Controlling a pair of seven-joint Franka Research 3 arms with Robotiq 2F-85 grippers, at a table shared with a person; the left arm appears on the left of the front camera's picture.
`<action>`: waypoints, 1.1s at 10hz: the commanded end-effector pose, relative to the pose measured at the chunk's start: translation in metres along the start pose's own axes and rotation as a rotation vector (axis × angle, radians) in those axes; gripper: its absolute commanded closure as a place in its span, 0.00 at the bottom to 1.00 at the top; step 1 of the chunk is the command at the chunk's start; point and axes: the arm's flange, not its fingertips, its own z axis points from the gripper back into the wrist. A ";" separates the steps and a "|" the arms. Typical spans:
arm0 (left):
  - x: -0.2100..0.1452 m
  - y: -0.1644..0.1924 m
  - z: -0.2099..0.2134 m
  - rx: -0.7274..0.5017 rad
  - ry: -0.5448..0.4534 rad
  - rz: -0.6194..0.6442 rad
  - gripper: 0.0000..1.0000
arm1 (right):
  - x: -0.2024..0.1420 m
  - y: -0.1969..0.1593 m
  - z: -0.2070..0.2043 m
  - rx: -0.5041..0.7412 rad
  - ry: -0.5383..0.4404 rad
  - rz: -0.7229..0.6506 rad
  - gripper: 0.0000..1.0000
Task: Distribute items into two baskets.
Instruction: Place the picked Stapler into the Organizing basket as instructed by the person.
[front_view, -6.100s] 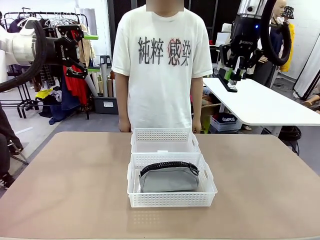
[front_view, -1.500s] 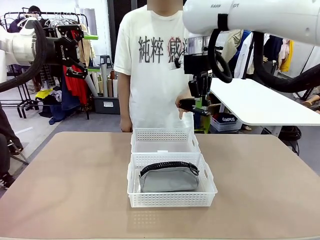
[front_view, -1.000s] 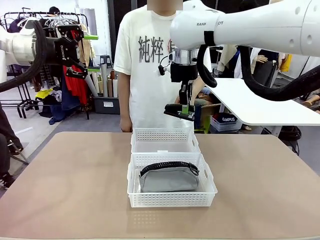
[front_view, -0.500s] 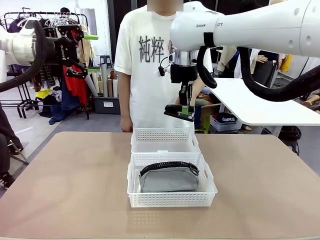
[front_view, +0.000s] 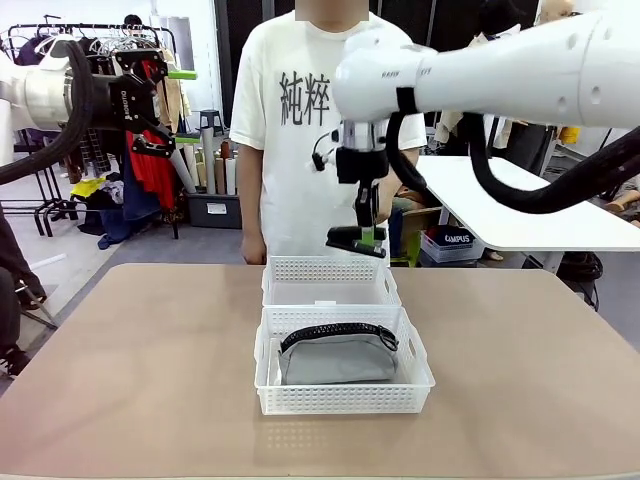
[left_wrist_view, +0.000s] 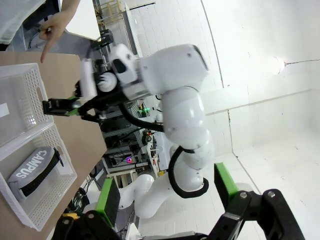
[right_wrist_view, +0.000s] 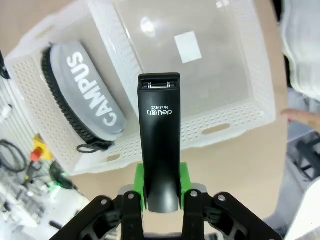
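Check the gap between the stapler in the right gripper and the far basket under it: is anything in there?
Nothing: in the front view the stapler, held in the right gripper, hangs above the far basket with bare air between. The right wrist view looks past it onto that basket's bare bottom.

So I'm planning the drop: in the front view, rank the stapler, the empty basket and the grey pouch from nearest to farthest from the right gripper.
1. The stapler, clamped in the right gripper itself.
2. The empty basket, directly below, on the far side near the person.
3. The grey pouch, lower still, in the near basket at the robot's side.
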 end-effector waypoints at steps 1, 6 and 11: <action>-0.001 -0.002 0.001 0.001 -0.007 -0.004 0.00 | 0.027 -0.024 -0.007 -0.050 0.054 0.095 1.00; -0.001 -0.002 0.001 0.001 -0.007 -0.004 0.00 | 0.060 -0.048 -0.080 -0.143 0.147 0.164 1.00; -0.001 -0.002 0.001 0.001 -0.007 -0.004 0.00 | 0.082 -0.051 -0.121 -0.128 0.076 0.235 1.00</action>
